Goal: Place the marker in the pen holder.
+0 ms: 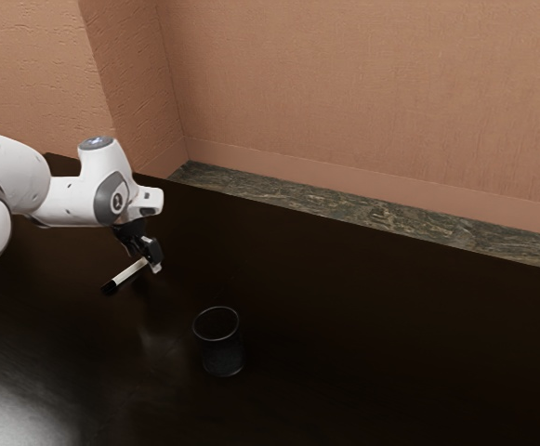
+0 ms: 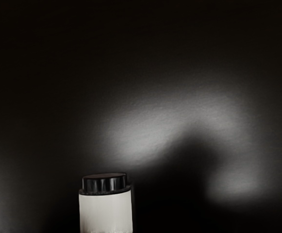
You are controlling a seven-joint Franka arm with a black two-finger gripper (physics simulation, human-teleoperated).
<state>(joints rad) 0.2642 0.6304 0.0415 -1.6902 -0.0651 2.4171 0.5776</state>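
Note:
In the exterior view my gripper (image 1: 148, 258) is shut on the marker (image 1: 128, 274), whose pale body slants down to a black end at the exterior view's left. Hand and marker appear raised over the dark table. A black, round pen holder (image 1: 221, 351) stands upright on the table, lower in that view and toward its right, apart from the marker. Large in the wrist view is the marker (image 2: 106, 211), with its white body and black ridged end under my hand; its other end is cut off.
The dark table (image 1: 372, 344) stretches toward the exterior view's right, past the pen holder. Beyond its far edge lie a strip of stone-patterned floor (image 1: 372, 216) and a tan wall (image 1: 362, 84). In the wrist view, light and shadow fall across the table (image 2: 150, 131).

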